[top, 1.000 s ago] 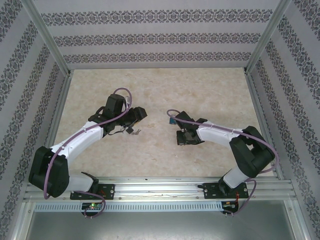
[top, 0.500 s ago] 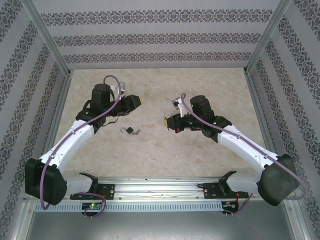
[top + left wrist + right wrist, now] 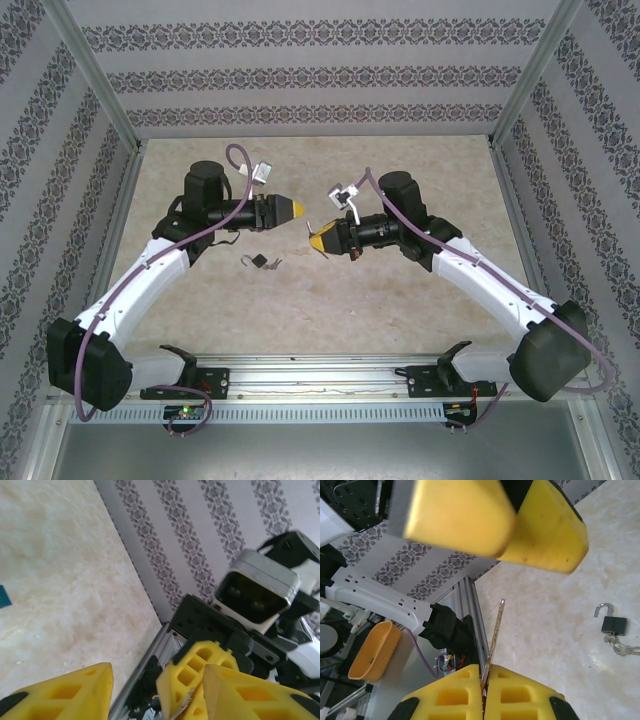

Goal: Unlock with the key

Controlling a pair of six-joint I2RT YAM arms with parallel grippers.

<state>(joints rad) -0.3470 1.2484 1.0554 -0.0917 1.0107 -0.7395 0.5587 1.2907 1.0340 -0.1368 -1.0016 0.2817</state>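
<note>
**Padlock on the bench, key pinched in mid-air**

The padlock (image 3: 258, 261) lies on the bench (image 3: 419, 173) with its shackle hooked up and one leg free, so it looks already sprung. A bunch of keys (image 3: 622, 650) lies at its base. Above it, the two arms' tips face each other, near but apart. The right fingers (image 3: 455, 692) are pressed together on a thin toothed strip, likely a key (image 3: 493, 632), which juts toward the left fingers (image 3: 65, 695). Those are about half open. This reads as a handover. To do it well, the left fingers should come squarely around the strip's free end, clear of the right pair. They should close fully before the right ones let go.
</note>
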